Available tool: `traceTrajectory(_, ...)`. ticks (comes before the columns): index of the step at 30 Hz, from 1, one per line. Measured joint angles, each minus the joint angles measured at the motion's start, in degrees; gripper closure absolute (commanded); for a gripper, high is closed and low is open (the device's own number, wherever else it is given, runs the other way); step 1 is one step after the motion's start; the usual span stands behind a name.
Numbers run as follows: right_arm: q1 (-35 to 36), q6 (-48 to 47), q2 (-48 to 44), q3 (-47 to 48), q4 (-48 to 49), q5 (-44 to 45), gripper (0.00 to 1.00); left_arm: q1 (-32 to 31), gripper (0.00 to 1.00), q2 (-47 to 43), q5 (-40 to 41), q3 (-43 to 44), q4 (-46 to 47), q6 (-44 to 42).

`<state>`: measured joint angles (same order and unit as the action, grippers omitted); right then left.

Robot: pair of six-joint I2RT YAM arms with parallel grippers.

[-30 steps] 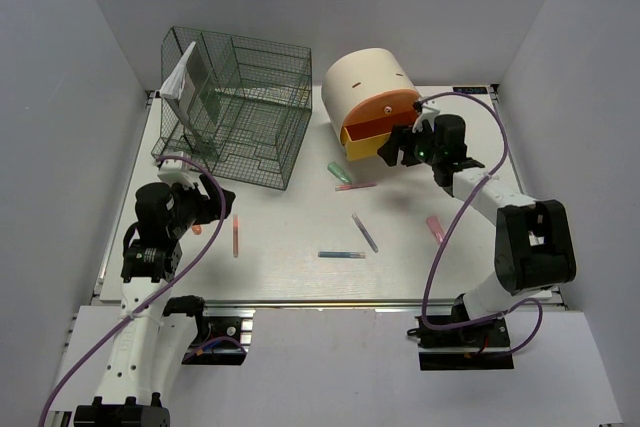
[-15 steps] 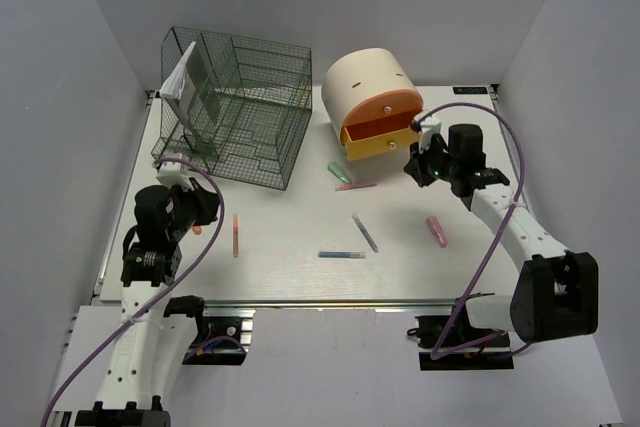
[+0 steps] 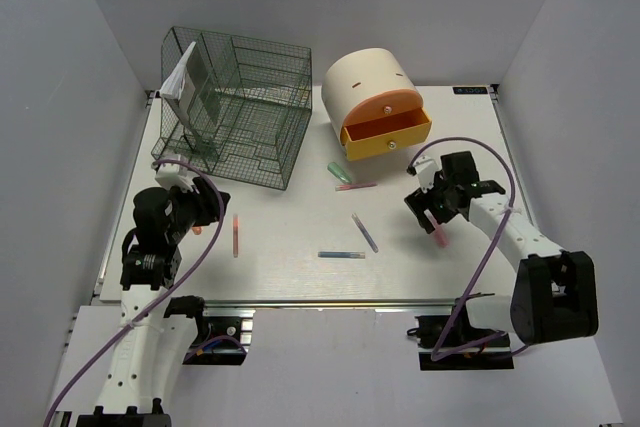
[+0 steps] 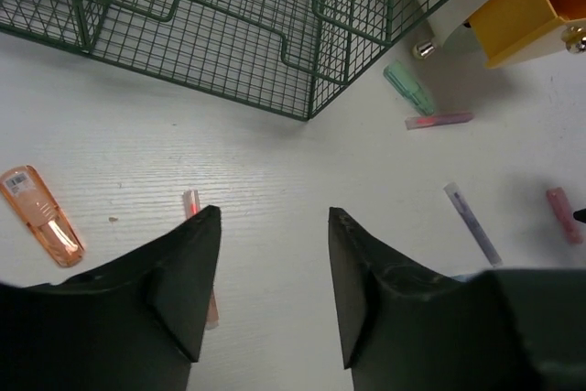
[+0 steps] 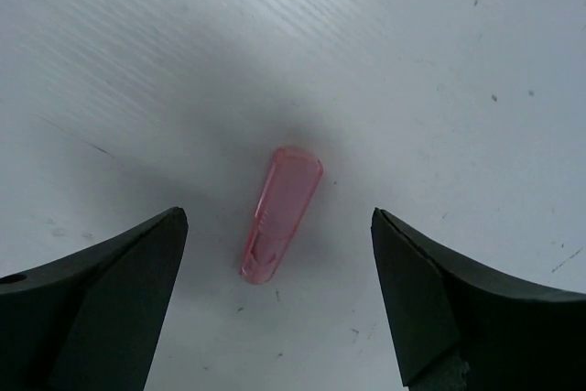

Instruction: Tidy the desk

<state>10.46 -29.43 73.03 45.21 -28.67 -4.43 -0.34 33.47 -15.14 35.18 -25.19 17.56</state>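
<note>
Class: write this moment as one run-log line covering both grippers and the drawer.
left gripper: open, above white flat desk | right gripper: open, over translucent pink plastic cap, not touching | orange-yellow drawer: open

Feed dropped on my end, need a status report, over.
Both open: left gripper empty, right gripper above pink cap on the desk. Loose pens, drawer open. Nothing between jaws and cap.

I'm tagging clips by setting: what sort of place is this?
Likely a lab robot cell mocked up as an office: plain white walls, wire rack and drawer unit on the desk.
</note>
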Motion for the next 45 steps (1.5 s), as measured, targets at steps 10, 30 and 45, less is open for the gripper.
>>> traceTrajectory(10, -0.8, -0.8, 9.3, -2.2, 0.3, 5.6, 0.30, 0.0, 0.34, -0.3, 0.0, 0.0, 0.0, 0.1)
traceTrajectory(30, -2.9, -24.2, 5.8, 3.9, -14.8, -13.9, 0.90, 0.0, 0.34, -0.3, -0.1, 0.0, 0.0, 0.1)
traceTrajectory(45, 2.8, -37.7, -3.6, 18.3, 6.7, -18.6, 0.99, 0.0, 0.34, 1.3, 0.0, 0.0, 0.0, 0.1)
